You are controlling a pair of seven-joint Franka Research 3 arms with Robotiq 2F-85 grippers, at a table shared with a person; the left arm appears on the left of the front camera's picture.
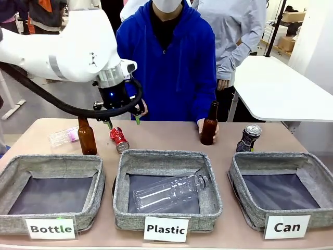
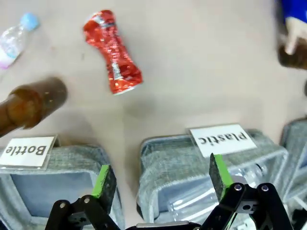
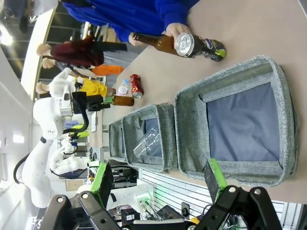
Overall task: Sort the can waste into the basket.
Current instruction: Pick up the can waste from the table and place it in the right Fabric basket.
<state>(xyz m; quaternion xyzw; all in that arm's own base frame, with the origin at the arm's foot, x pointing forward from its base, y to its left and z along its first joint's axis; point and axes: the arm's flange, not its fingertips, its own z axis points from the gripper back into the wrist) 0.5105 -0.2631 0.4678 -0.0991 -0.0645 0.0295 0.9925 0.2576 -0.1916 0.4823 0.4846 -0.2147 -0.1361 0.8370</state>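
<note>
Left wrist view: the red can [image 2: 112,51] is seen flat on the table [image 2: 201,72], at 11 o'clock from the left gripper [image 2: 160,176]. Its jaws are held apart, and the can's long axis is laid 11-to-5. The right gripper [image 3: 158,176], likewise spread, is judged farther off, by the basket [image 1: 270,158].

A brown bottle [image 2: 29,104] sits blurred and cut off at the left edge of the left wrist view. A clear plastic bottle [image 2: 13,39] runs out of the upper left corner, and a person's hand [image 2: 290,40] blurs at upper right. In the front view, the right edge clips the Can basket [image 1: 281,158].
</note>
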